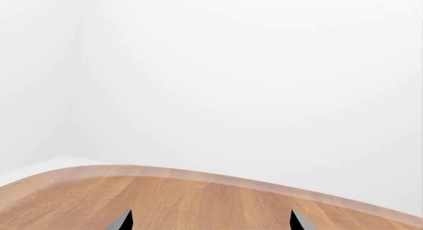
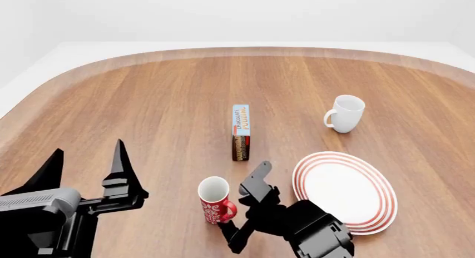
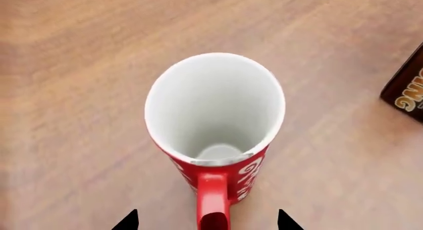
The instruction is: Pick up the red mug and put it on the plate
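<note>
We see the red mug standing upright on the wooden table, near the front edge, just left of the plate and nearer than the upright box. Our right gripper sits just beside the mug on its handle side, fingers spread wide with the handle between the tips, gripping nothing. Our left gripper hovers at the near left, fingers parted and empty. A white mug stands far right, beyond the plate.
</note>
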Controlling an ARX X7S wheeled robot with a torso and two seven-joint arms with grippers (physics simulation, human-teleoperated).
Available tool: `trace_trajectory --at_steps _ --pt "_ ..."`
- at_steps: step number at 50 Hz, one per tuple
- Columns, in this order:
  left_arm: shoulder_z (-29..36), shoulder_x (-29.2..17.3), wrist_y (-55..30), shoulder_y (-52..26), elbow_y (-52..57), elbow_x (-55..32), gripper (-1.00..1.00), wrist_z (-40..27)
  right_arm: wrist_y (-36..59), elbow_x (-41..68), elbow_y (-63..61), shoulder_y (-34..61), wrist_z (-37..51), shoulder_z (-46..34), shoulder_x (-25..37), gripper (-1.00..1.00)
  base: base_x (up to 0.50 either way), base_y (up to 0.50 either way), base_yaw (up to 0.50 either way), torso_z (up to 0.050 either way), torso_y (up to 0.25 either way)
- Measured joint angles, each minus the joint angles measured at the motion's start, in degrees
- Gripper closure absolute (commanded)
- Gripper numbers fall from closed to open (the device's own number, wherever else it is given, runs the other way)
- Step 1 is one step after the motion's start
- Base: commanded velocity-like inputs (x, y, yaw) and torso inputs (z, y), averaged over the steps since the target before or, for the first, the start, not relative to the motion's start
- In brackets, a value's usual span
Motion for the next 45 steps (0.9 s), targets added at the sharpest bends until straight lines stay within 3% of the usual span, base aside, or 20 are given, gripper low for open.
trace_trajectory --at_steps 2,3,15,25,45 --pt "0.05 -0.04 0.03 0.01 0.01 -0.03 -1.0 -0.04 0.3 0.07 -0.04 0.01 0.03 -0.07 0.03 -1.0 0.0 0.0 0.0 0.0 0.0" --pt "0.08 -0.05 0.05 0.01 0.0 -0.03 -1.0 -0.06 0.46 0.1 -0.13 0.0 0.06 -0.1 0.07 1.0 0.0 0.0 0.0 0.0 0.0" --pt "0.3 -0.26 0.36 0.12 -0.06 -0.19 -1.0 -0.26 1.03 0.52 -2.1 -0.28 1.53 0.39 0.73 1.0 0.0 0.0 0.0 0.0 0.001" --pt "0.43 -0.45 0.56 0.06 -0.16 -0.35 -1.0 -0.46 -1.95 0.11 -5.82 -1.71 7.66 3.32 1.99 1.0 0.0 0.0 0.0 0.0 0.0" --pt "0.83 -1.0 0.49 -0.13 -0.02 -0.64 -1.0 -1.02 -2.73 -0.55 -30.21 -8.41 23.08 11.73 8.95 1.0 0.0 0.0 0.0 0.0 0.0"
